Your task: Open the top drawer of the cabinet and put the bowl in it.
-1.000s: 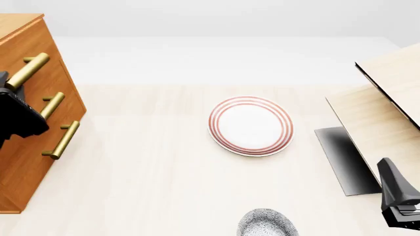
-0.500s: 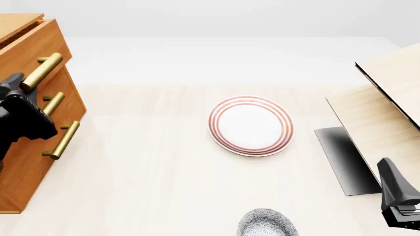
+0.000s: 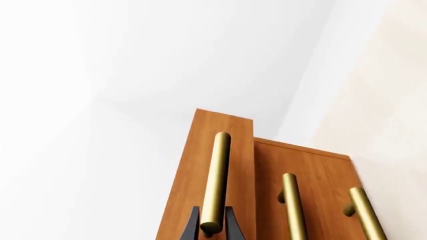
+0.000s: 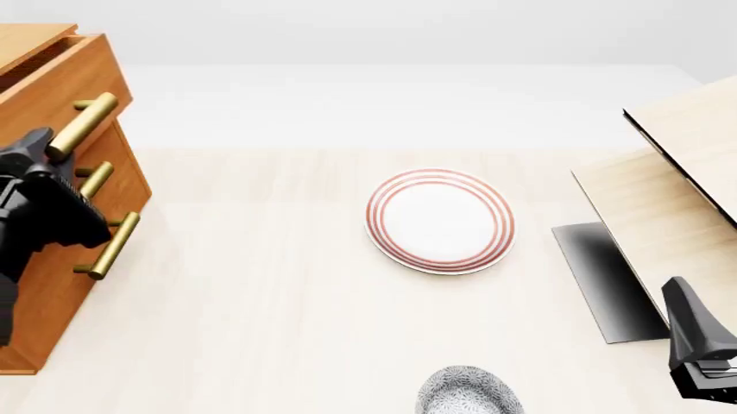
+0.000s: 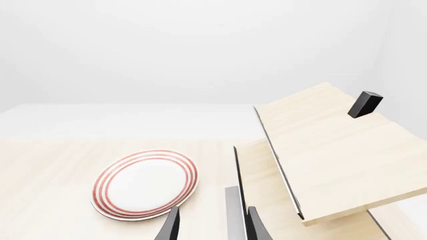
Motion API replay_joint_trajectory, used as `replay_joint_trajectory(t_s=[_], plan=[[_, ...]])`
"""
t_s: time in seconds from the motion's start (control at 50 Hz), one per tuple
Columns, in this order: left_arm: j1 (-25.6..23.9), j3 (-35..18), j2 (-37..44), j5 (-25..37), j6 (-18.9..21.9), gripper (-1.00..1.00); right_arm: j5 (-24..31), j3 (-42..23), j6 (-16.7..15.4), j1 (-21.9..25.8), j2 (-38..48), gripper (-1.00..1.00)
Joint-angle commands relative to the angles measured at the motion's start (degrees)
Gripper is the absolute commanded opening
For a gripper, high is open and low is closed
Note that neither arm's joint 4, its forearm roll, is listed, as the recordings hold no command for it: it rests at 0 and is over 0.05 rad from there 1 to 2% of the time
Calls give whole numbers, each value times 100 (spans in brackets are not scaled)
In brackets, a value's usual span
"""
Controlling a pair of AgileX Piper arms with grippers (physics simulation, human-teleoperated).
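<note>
The orange-brown cabinet (image 4: 47, 285) stands at the left edge of the table. Its top drawer (image 4: 52, 73) is pulled partly out, past the two lower drawers. My left gripper (image 4: 47, 145) is shut on the top drawer's brass bar handle (image 4: 95, 114); in the left wrist view the dark fingertips (image 3: 194, 226) clamp the near end of that handle (image 3: 215, 175). The grey-speckled bowl (image 4: 467, 393) sits at the near edge of the table, half cut off. My right gripper (image 4: 688, 304) is open and empty at the near right, well right of the bowl.
A white red-ringed plate (image 4: 440, 221) lies mid-table, also in the right wrist view (image 5: 145, 184). A pale light-wood box (image 4: 674, 194) with a tilted lid stands at the right, just beyond my right gripper. The two lower drawer handles (image 3: 293, 207) stay flush.
The top drawer has slid out of the cabinet, drawn by my left gripper on its handle. The right arm, bowl and plate have not moved.
</note>
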Motion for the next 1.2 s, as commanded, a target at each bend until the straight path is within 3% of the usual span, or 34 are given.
replay_joint_trajectory(t_s=[0.02,0.66,1.2], plan=[[-764,-262,462,-4,176,-100,-44,40,2,-2,8,100],[-1232,-140,489,-102,390,-100,-45,40,2,-2,8,100],[-1467,478,-568,269,600,-100,-45,40,3,-1,8,100]])
